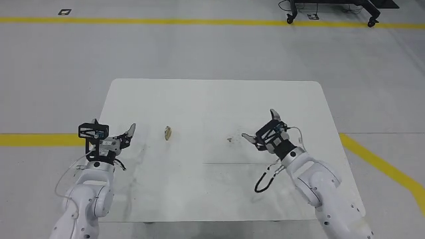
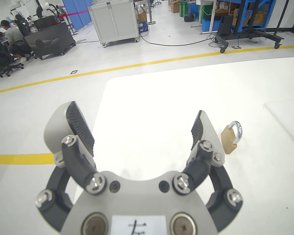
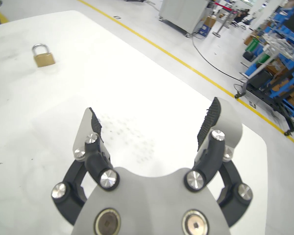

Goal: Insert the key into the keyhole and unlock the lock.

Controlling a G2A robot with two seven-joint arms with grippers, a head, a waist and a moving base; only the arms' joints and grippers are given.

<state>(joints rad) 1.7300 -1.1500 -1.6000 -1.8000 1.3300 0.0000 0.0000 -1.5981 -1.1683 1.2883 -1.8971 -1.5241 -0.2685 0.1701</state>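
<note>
Top view: one brass padlock [image 1: 168, 132] lying on white bench [image 1: 212, 99], between two tools, nearer left tool [image 2: 137, 113]. One tiny item [image 1: 231, 139] just beside right tool [image 3: 152, 106]. Both tools spread wide.

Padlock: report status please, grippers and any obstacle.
Left gripper open, empty. Right gripper open, empty. Padlock on table between them, untouched. Small item near right gripper, maybe the key.

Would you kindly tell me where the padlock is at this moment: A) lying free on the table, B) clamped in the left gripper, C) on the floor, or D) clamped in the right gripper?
A: the padlock lies on the white table, apart from the left gripper and the right gripper, both open and empty.
</note>
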